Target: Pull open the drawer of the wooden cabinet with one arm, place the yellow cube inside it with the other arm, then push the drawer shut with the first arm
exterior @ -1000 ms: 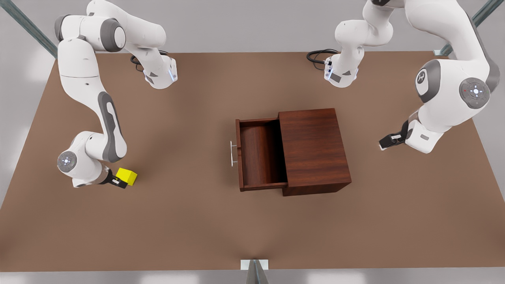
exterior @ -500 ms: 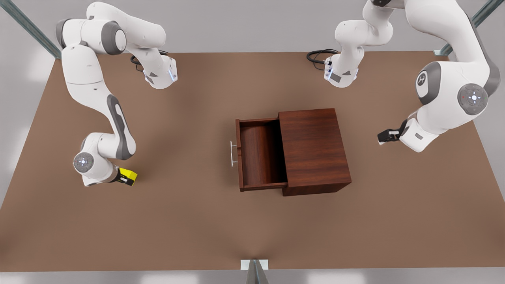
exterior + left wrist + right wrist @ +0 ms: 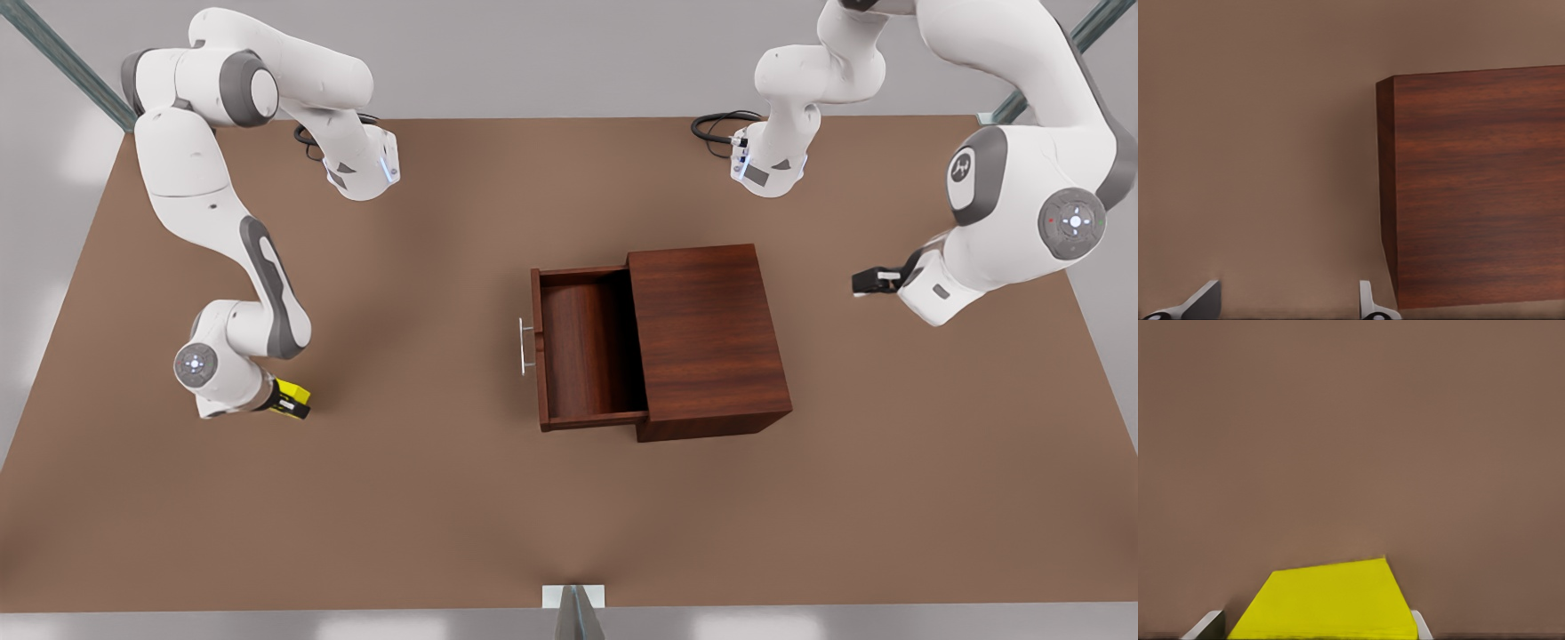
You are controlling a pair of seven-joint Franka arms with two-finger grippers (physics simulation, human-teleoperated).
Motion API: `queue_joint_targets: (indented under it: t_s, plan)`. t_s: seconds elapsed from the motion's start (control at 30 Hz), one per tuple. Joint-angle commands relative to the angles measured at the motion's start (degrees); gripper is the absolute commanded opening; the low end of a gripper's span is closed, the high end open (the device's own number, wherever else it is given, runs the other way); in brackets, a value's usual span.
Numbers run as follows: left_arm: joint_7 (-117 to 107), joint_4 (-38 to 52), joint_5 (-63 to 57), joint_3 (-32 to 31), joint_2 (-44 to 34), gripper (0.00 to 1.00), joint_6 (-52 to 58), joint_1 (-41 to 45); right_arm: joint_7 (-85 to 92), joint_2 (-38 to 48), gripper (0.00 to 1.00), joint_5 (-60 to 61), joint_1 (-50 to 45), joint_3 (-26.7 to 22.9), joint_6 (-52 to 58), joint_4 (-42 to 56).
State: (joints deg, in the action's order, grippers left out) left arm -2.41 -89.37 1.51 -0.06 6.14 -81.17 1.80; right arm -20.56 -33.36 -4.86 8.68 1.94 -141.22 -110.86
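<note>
The brown table (image 3: 427,498) is spreading across the whole scene; on it, a little right of centre in the front view, the wooden cabinet (image 3: 707,338) is sitting square, and the left wrist view is looking down on its grained top (image 3: 1478,180); the drawer (image 3: 582,351) is standing pulled out toward the front view's left, its inside bare, its thin silver handle (image 3: 524,347) facing that way.

At the front view's right, the arm carrying the left gripper (image 3: 867,283) is hovering well apart from the cabinet, beyond its closed back side; its fingers (image 3: 1368,303) are standing apart with bare table between them, holding nothing.

At the front view's left, well away from the drawer, the other arm is reaching down to the table; the right gripper (image 3: 289,402) is sitting around the yellow cube (image 3: 292,395), which is lying between its fingertips (image 3: 1208,623) in the right wrist view; a strip of table is showing between the left tip and the cube (image 3: 1328,600), so the fingers are not yet closed onto it; whether it is resting on the table or lifted just off it, I cannot tell.
</note>
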Motion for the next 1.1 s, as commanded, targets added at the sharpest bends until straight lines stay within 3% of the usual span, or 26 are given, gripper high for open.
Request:
queue_joint_targets:
  t_s: [0.0,0.13,0.17,0.27,0.43,0.6,0.83,1.07]
  plan:
    - [3.37,-0.19,0.16,0.06,-0.17,1.0,2.6,0.14,-1.23,0.58,1.0,0.11,0.03,0.17,-0.2,-0.67]
    - [3.46,-0.27,0.42,0.32,-0.43,1.0,1.9,0.05,-1.06,1.01,0.98,0.03,0.2,0.09,-0.2,-1.37]
    - [3.2,-0.01,1.91,-0.12,-0.08,1.0,1.28,0.14,-1.32,1.01,0.87,0.03,0.2,0.09,-0.2,-1.37]
    - [3.64,1.75,-1.41,-2.57,-0.43,1.0,-2.41,1.81,-1.23,1.01,0.83,0.03,0.2,0.09,-0.38,-1.11]
    - [3.64,2.63,-2.3,-3.81,0.1,1.0,-2.76,1.98,-1.32,2.68,0.58,0.11,0.11,0.09,0.33,-1.02]
    - [3.64,4.03,-2.21,-3.81,0.71,1.0,-3.55,5.15,-4.3,10.42,0.56,0.82,-0.41,2.19,13.33,0.21]
    - [3.29,3.95,-2.04,-3.19,0.8,1.0,-3.47,5.76,-28.91,11.21,0.56,1.17,-2.25,17.05,43.74,22.35]
    - [3.11,3.59,-2.48,-3.28,0.63,1.0,-3.03,5.85,-53.52,3.66,0.56,5.83,-18.78,17.14,52.27,37.65]
